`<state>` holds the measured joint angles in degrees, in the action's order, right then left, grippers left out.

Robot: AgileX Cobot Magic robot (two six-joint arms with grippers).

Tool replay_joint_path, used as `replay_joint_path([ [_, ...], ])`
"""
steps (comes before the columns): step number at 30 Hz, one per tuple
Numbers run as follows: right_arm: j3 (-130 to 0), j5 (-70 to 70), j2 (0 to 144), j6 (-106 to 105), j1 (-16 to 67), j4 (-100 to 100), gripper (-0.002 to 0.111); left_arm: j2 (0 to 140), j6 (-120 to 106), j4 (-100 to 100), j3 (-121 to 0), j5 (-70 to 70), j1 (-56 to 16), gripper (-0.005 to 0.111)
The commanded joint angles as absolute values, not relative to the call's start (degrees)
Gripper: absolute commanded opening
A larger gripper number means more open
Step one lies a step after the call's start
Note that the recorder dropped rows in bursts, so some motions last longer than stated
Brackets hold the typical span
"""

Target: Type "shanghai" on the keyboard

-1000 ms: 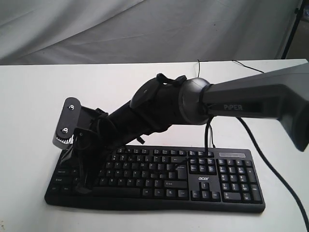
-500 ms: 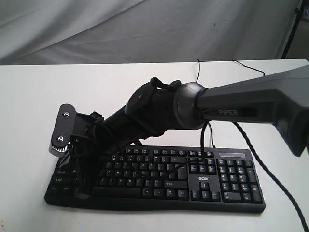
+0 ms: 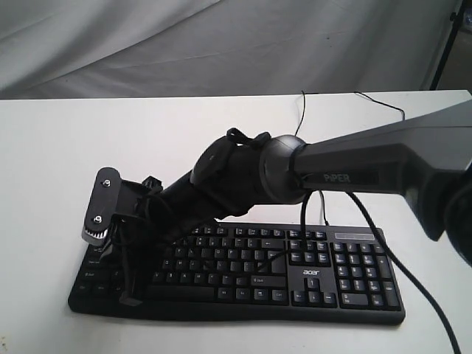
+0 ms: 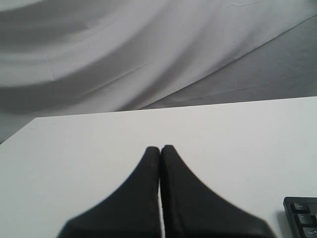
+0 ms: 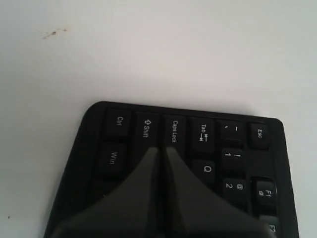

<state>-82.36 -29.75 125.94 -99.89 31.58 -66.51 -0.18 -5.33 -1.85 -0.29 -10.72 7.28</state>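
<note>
Right gripper point(image 5: 161, 148), jaws pressed together, sat over the Shift point(image 5: 147, 128) / Caps Lock point(image 5: 174, 131) seam at the keyboard point(image 3: 313, 274) left end. I judged pressing here risked Caps Lock, not S.

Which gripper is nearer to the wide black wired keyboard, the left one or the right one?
Right. The right gripper, shut, is over the Shift and Caps Lock keys of the wide black keyboard. The left gripper, shut, is above the white table, apart from the keyboard.
</note>
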Motion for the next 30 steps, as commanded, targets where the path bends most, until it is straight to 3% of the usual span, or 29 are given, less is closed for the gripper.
replay_joint_path([
  [1, -82.8, -29.3, 125.7, -99.5, 31.6, -66.3, 0.000, 0.0, -5.2, -1.8, 0.0, -10.5, 7.1, 0.001],
  [30, -82.8, -26.1, 127.3, -97.9, 31.4, -62.6, 0.000, 0.0, -5.2, -1.8, 0.0, -10.5, 7.1, 0.001],
])
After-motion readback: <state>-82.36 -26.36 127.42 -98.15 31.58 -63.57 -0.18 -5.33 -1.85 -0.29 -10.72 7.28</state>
